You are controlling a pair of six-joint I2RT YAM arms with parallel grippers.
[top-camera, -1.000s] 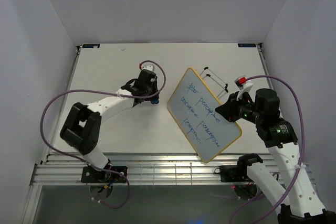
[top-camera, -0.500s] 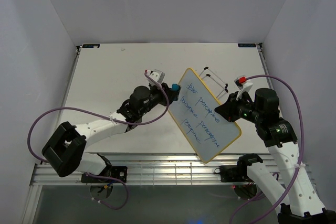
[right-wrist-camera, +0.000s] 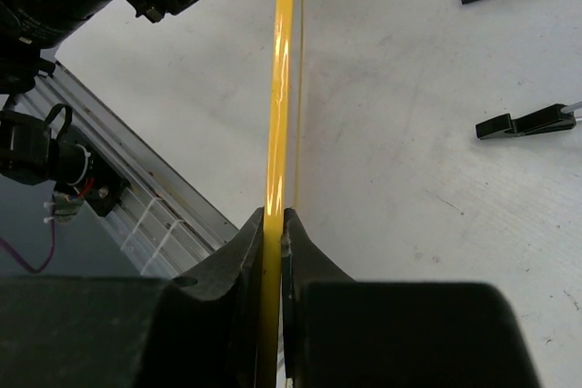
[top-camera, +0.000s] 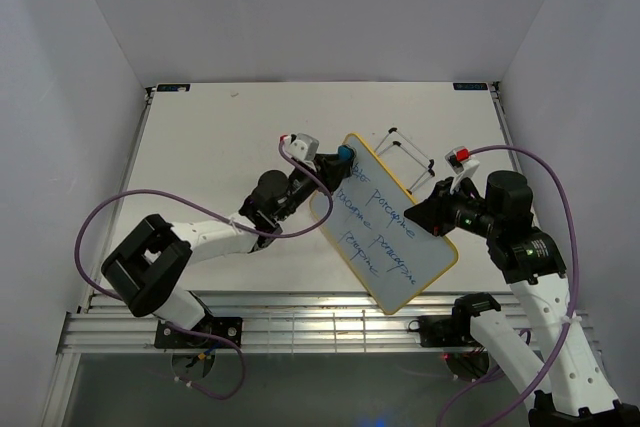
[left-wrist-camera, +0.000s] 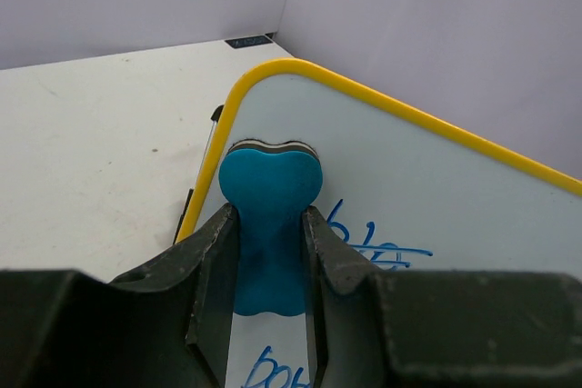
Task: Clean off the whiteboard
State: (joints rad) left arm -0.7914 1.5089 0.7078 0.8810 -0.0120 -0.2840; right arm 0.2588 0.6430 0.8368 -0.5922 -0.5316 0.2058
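The whiteboard (top-camera: 400, 247), white with a yellow frame and blue handwritten lines, is held tilted above the table. My right gripper (top-camera: 432, 215) is shut on its right edge; in the right wrist view the yellow frame (right-wrist-camera: 280, 88) runs edge-on between the jaws. My left gripper (top-camera: 335, 161) is shut on a blue eraser (left-wrist-camera: 270, 197), pressed against the whiteboard (left-wrist-camera: 436, 197) near its top left corner, just above the first blue writing (left-wrist-camera: 382, 247).
The board's black wire feet (top-camera: 408, 147) lie on the table behind it, seen as black-tipped rods (right-wrist-camera: 527, 120) in the right wrist view. The table's metal front rail (top-camera: 300, 327) runs along the near edge. White walls enclose the table.
My left arm has swung right from the table's middle, carrying the eraser up to the whiteboard's top left corner. The right gripper has held the board nearly still.
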